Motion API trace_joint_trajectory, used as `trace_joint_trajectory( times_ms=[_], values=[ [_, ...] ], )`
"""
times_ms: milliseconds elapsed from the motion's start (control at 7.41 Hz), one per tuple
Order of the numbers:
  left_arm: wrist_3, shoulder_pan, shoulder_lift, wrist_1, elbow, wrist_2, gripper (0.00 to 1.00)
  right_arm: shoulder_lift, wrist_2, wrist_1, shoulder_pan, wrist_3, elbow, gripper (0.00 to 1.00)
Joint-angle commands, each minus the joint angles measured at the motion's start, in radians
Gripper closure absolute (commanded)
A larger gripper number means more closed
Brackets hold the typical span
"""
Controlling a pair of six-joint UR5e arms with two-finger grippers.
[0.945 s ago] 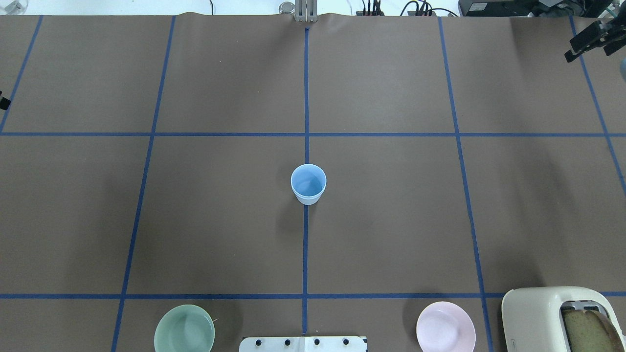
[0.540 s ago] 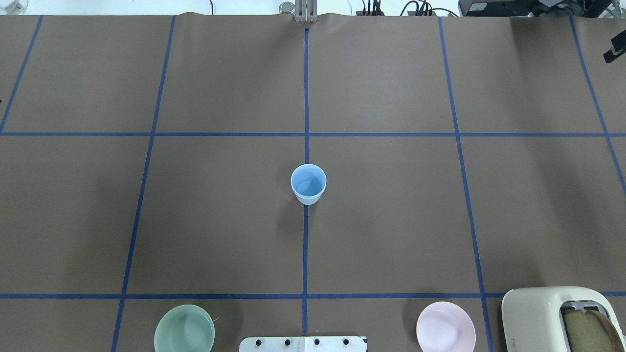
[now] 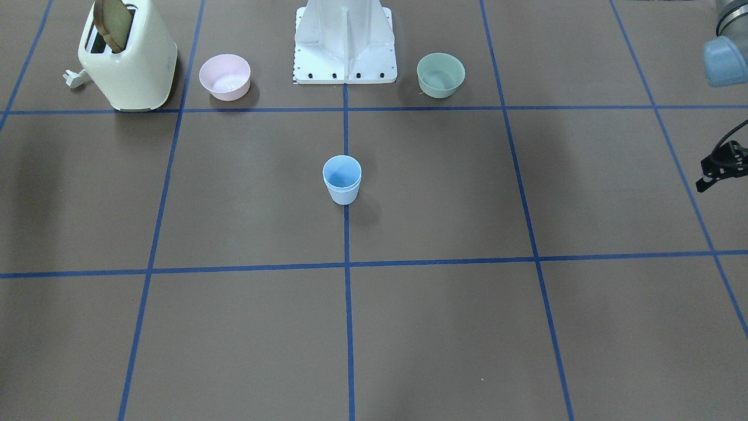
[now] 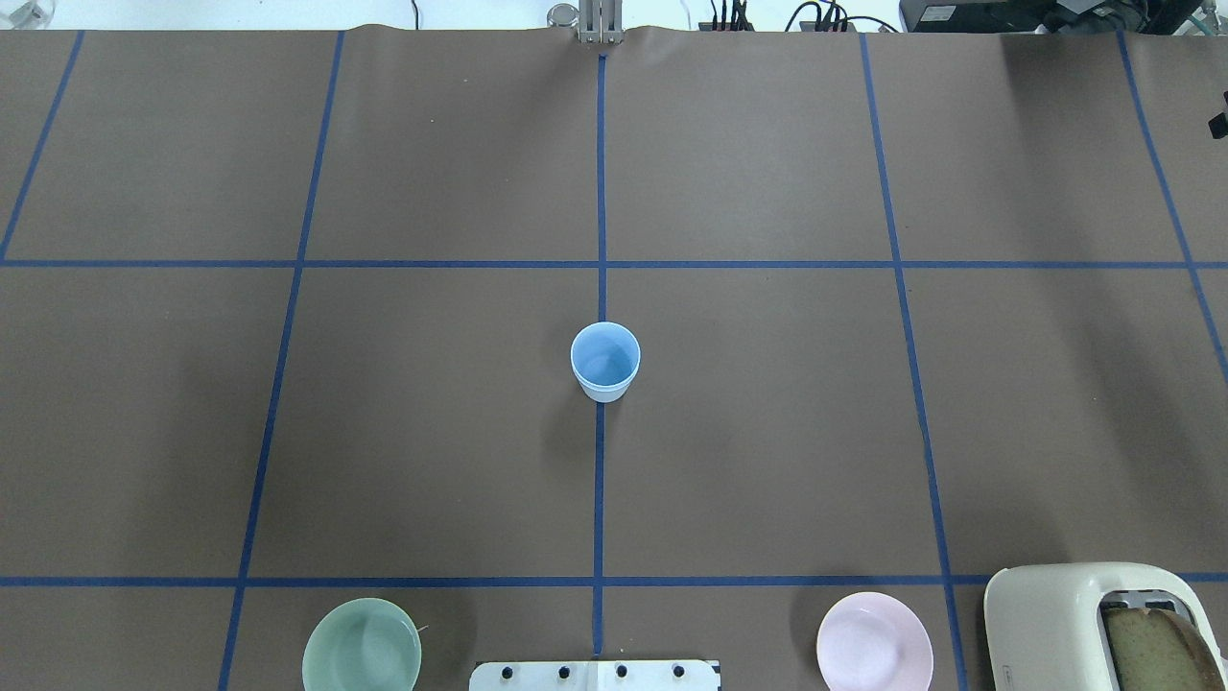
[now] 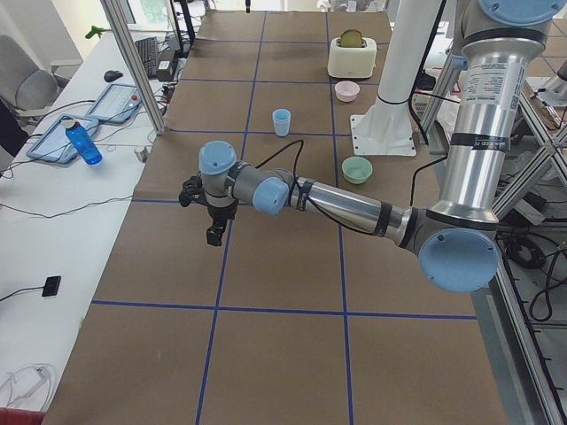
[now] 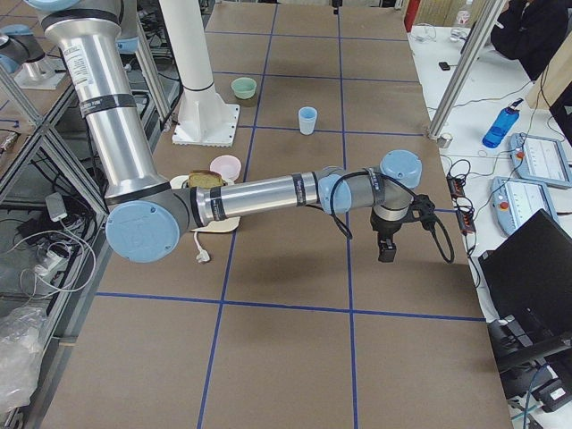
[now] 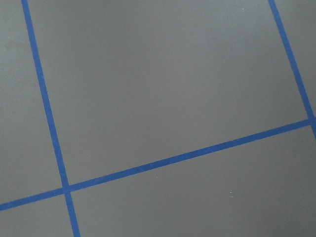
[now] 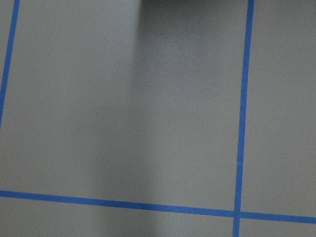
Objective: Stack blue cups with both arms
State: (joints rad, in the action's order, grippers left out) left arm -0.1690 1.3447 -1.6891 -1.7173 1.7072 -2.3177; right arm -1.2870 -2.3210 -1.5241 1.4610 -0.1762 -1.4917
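Note:
The light-blue cups [image 3: 342, 180] stand upright in the middle of the table on the centre tape line. A second rim line just under the top rim suggests one cup nested in the other. They also show in the overhead view [image 4: 605, 360] and both side views [image 5: 282, 121] [image 6: 307, 119]. My left gripper [image 3: 720, 168] hangs far out at the table's left end [image 5: 215, 232], empty; its jaws are wide open. My right gripper [image 6: 386, 250] is far out at the right end, a sliver in the overhead view [image 4: 1220, 120]; its jaws are wide open too. Both wrist views show only the table cover.
A mint-green bowl [image 4: 362, 645] and a pink bowl [image 4: 874, 641] sit near the white mounting base [image 4: 595, 676]. A cream toaster [image 4: 1074, 624] with a bread slice stands at the near right corner. Blue tape lines grid the brown table cover [image 4: 767, 432].
My right gripper has drawn back to the right, almost out of the overhead view. The sliver of my left gripper at the left edge is gone. The cups have not moved.

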Motion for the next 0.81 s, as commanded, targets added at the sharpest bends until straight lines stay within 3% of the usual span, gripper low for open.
trace_joint_trajectory(
  times_ms=[0,675],
  values=[
    [-0.001,0.001,0.005,-0.001,0.0,0.001,0.02,-0.005,0.008,0.004,-0.001,-0.006,-0.009,0.0],
    [-0.058,0.043,0.017,0.034,-0.004,0.001,0.02,-0.009,0.017,0.002,-0.001,-0.006,-0.004,0.0]
  ],
)
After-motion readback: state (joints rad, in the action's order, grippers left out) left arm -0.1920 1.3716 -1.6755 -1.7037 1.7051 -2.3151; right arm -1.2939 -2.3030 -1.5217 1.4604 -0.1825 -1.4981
